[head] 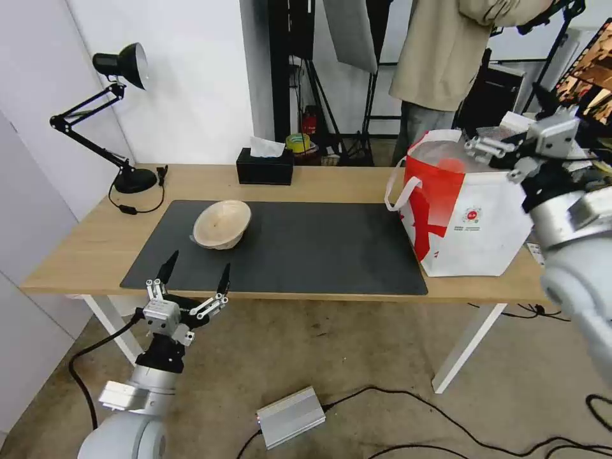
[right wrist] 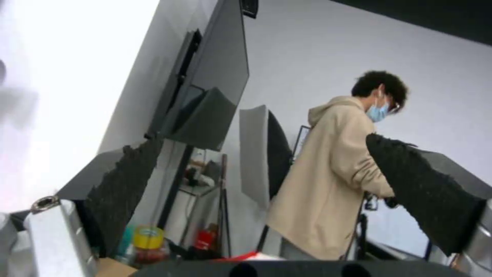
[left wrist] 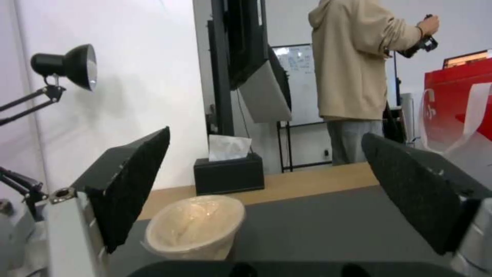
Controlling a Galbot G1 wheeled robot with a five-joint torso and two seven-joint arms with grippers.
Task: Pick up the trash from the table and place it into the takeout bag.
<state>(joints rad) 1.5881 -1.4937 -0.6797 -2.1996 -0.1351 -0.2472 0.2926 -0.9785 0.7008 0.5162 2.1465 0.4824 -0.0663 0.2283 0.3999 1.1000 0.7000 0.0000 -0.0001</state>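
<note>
Sitting on the dark mat (head: 287, 245), toward its left end, the beige bowl (head: 222, 223) is the one piece of trash I can spot on the table (head: 76, 255), and it's tipped so its open mouth faces the near edge. The left end effector (head: 195, 273) hovers just off that near edge, fingers spread wide, empty, lined up with the bowl; the left wrist view frames the bowl (left wrist: 195, 227) right between the two black pads (left wrist: 133, 184). So this looks like the approach to the pick: the next move calls for reaching in over the mat and closing on the tilted rim, a thin, light thing that could skid or crumple.

Over on the right end of the table stands the red-and-white bag (head: 465, 217), mouth open. The right end effector (head: 484, 148) hangs just above its opening, fingers apart, holding nothing.

Whatever lies inside the bag is hidden by its walls. The bowl's inside looks glossy, possibly lined, but I can't say for sure.
</note>
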